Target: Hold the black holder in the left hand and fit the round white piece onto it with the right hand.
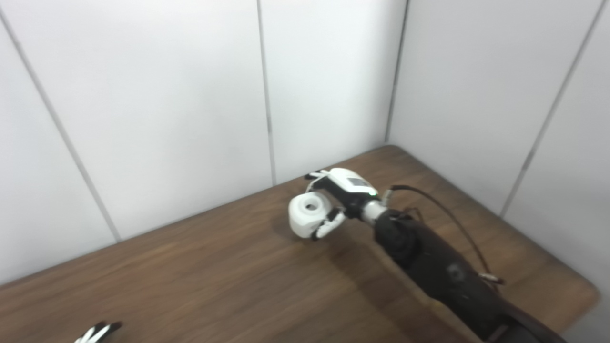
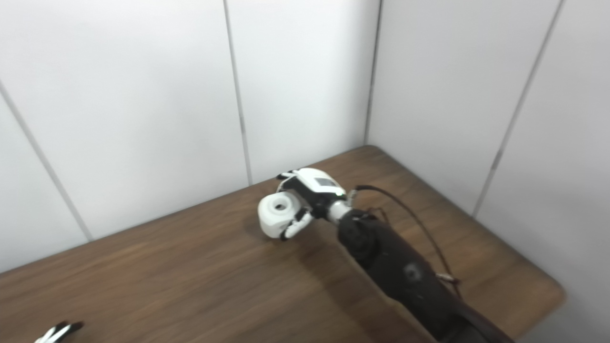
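We have the right hand [image 1: 340,200] wrapped around the round white piece [image 1: 307,214] — pickup step (holder unseen) — next, carry it toward our left hand [image 1: 97,332], grip unclear.

Round white piece [image 1: 310,215]: plain white. Right hand [image 1: 344,190]: white shell, black joints, green light. Arm [image 1: 438,271]: black. Table [image 1: 190,276]: dark brown woodgrain. Walls [image 1: 167,95]: pale grey-white panels.
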Robot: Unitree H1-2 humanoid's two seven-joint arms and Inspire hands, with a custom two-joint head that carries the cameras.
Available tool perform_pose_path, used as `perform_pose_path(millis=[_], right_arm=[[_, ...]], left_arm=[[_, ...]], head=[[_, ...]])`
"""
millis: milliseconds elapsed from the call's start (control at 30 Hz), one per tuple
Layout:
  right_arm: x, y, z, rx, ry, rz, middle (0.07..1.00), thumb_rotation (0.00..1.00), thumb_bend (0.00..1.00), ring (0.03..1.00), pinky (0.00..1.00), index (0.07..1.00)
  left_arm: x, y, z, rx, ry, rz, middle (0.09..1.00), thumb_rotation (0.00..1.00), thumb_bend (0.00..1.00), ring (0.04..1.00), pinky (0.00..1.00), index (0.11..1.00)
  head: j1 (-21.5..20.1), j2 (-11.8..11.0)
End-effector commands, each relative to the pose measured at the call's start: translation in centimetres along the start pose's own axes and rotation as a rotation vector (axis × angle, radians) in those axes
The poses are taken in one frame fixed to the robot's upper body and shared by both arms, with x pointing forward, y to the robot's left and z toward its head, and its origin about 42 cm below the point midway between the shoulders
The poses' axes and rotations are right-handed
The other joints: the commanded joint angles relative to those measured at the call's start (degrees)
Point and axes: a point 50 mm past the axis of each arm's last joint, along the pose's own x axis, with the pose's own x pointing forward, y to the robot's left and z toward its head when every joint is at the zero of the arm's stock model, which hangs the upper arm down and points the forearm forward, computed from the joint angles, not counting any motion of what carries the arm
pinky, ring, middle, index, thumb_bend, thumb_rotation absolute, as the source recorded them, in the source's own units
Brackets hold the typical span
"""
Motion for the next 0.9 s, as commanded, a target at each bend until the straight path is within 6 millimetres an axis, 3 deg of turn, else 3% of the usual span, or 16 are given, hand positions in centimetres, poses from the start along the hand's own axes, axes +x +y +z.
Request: perform_pose_path(millis=[0,167,367,500,867], right_arm=[[0.3,-3.2,3.2,-0.001,-0.132,-0.077,0.920,0.14,0.51,0.972,0.83,0.480],[-1.3,-2.5,7.5,0.046,-0.267,-0.126,0.918,0.14,0.51,0.960,0.78,0.480],[-3.4,-1.7,11.7,0.109,-0.342,-0.122,0.933,0.14,0.51,0.972,0.79,0.479],[-5.0,-0.3,14.1,0.165,-0.391,-0.098,0.924,0.14,0.51,0.957,0.74,0.479],[-7.5,3.4,17.8,0.276,-0.471,-0.009,0.908,0.14,0.51,0.953,0.74,0.478]], left_arm=[[-0.8,-0.9,-0.2,0.007,0.038,-0.068,0.934,0.05,0.51,0.998,1.00,0.479],[-0.7,-0.8,0.6,0.014,0.031,-0.084,0.944,0.04,0.51,1.000,1.00,0.480],[-0.3,-0.6,2.2,0.026,0.034,-0.087,0.940,0.04,0.51,0.987,1.00,0.481],[0.2,-0.9,3.0,0.027,0.035,-0.083,0.943,0.05,0.51,0.994,1.00,0.482],[1.3,-1.8,4.7,0.027,0.039,-0.059,0.936,0.04,0.52,0.983,1.00,0.481]], head=[[0.7,0.8],[4.2,2.8],[11.3,6.5],[16.5,6.8],[23.9,10.6]])
